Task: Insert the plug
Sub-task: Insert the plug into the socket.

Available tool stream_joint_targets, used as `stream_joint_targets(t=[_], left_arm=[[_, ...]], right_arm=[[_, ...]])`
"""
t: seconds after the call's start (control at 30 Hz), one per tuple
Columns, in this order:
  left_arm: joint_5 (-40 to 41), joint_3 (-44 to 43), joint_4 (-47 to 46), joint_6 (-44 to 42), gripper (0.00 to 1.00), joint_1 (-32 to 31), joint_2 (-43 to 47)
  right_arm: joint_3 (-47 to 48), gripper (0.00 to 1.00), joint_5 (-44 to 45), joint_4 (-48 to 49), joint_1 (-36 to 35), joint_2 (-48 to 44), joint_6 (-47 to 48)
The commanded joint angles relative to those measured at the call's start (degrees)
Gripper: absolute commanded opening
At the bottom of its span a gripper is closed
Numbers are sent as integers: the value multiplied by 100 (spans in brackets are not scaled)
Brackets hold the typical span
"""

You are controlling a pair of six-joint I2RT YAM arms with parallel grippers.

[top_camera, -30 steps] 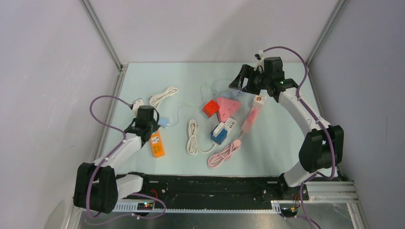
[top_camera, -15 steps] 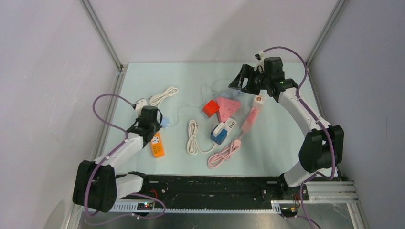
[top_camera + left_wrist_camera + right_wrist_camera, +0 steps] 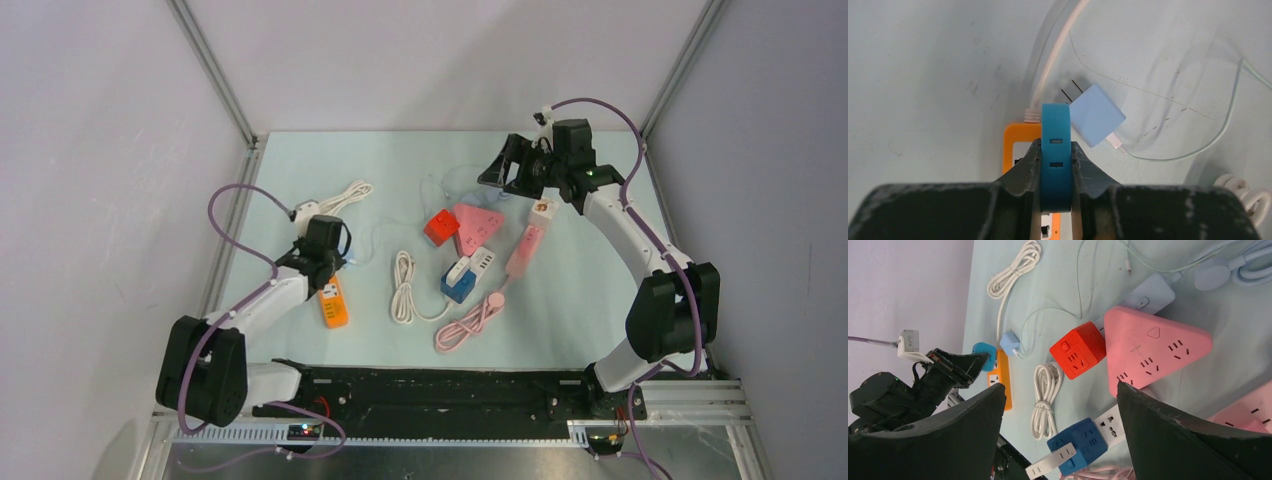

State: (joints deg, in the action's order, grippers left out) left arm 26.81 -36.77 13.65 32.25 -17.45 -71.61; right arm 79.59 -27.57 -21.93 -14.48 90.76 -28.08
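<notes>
The left gripper [image 3: 1055,150] clamped one blue plug [image 3: 1055,120]; the right gripper [image 3: 1059,387] gaped empty. Two white cable coils [image 3: 342,200] [image 3: 403,287] lay apart.

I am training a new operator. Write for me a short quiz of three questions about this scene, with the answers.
1. True or false: the right gripper is open and holds nothing.
2. What is the left gripper shut on? A) a blue plug B) a spoon C) a green bottle
3. Fill in: the power strip beneath that gripper is ___ in colour.
Key: 1 true; 2 A; 3 orange.
</notes>
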Motion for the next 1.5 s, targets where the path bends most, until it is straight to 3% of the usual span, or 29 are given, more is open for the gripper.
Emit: stream_joint_targets(t=[0.0, 0.2, 0.4, 0.67, 0.87, 1.1, 1.27, 1.47], left_arm=[[-586, -101, 469, 555, 0, -74, -186], [-181, -47, 475, 776, 0, -174, 92], [-84, 348, 486, 937, 0, -173, 491], [-199, 513, 529, 580, 0, -169, 719], [-526, 451, 387, -102, 0, -39, 669], [-1268, 496, 214, -461, 0, 359, 868], [-1336, 520, 226, -543, 0, 368, 1187], [-1478, 665, 235, -524, 0, 392, 1450]], right_arm=[[17, 85, -150, 270, 16, -175, -138], [318, 86, -87, -35, -227, -127, 234], [843, 92, 1073, -628, -1400, -26, 1104], [697, 99, 1799, -488, -2972, -90, 1051], [-280, 87, 2029, 522, -3710, -429, 632], [-1097, 77, 3202, 1716, -4639, -386, 397], [-1191, 85, 3914, 2651, -5244, 139, 756], [-1364, 97, 4797, 3091, -5939, 750, 894]])
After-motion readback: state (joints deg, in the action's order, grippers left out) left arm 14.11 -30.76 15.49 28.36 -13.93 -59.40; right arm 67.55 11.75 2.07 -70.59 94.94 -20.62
